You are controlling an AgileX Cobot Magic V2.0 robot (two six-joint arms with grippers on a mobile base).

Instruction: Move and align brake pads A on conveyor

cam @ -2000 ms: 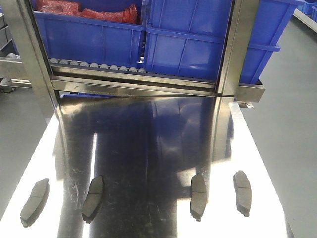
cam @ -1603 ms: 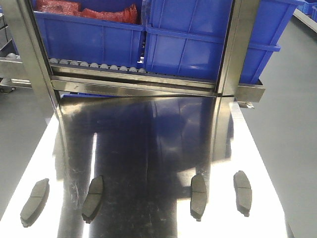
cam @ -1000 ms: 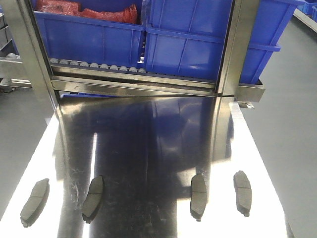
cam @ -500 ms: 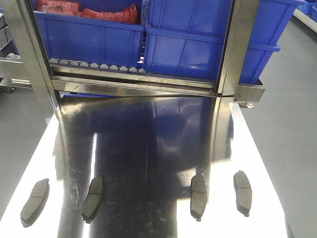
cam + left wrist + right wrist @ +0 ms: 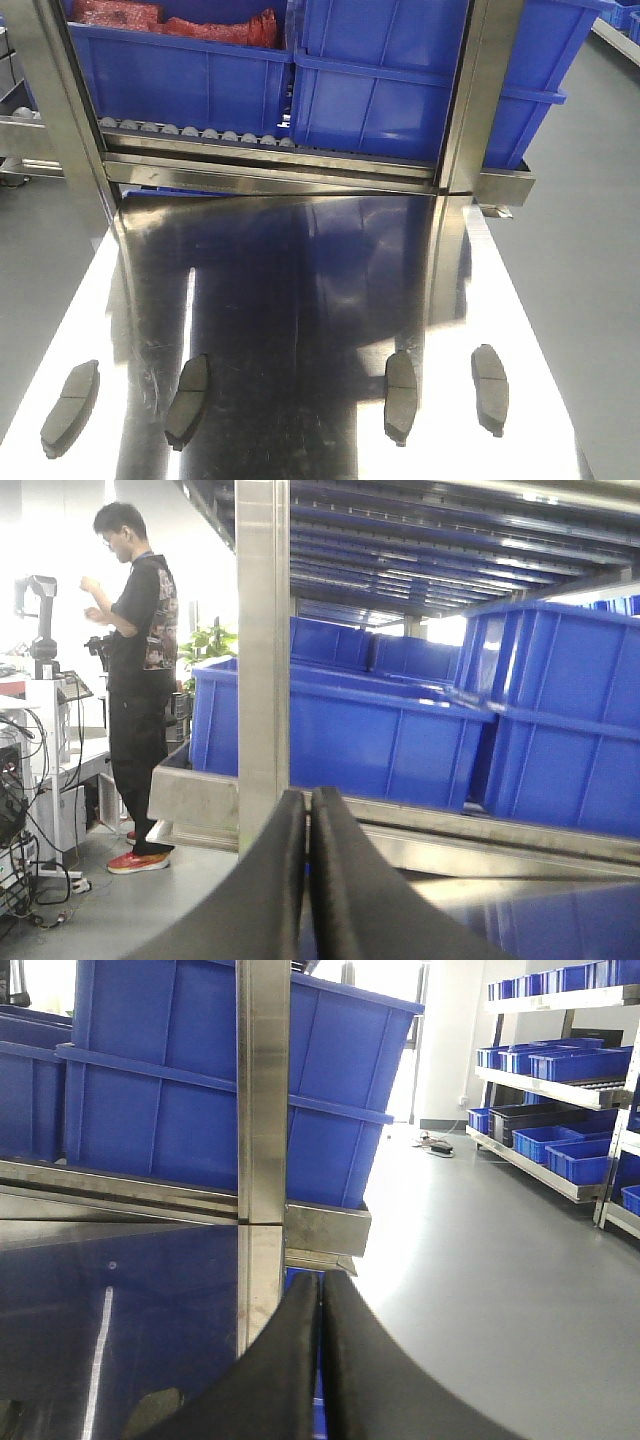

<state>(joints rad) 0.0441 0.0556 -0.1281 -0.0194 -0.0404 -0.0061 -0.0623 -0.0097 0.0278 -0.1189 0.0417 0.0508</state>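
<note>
While only my left arm has moved, my left gripper [image 5: 308, 880] and right gripper [image 5: 320, 1360] stay clenched empty; the brake pads [image 5: 400, 396] lie untouched on the steel table [image 5: 300, 280] below, transfer unstarted.

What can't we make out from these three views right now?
- Conveyor: mostly hidden by the blue bins.
- Arms: outside the front view's frame, so their position relative to the brake pads is unknown.
- Red parts in the left blue bin: cut off by the front view's top edge.
- Table under each wrist camera: hidden by the shut jaws.
</note>
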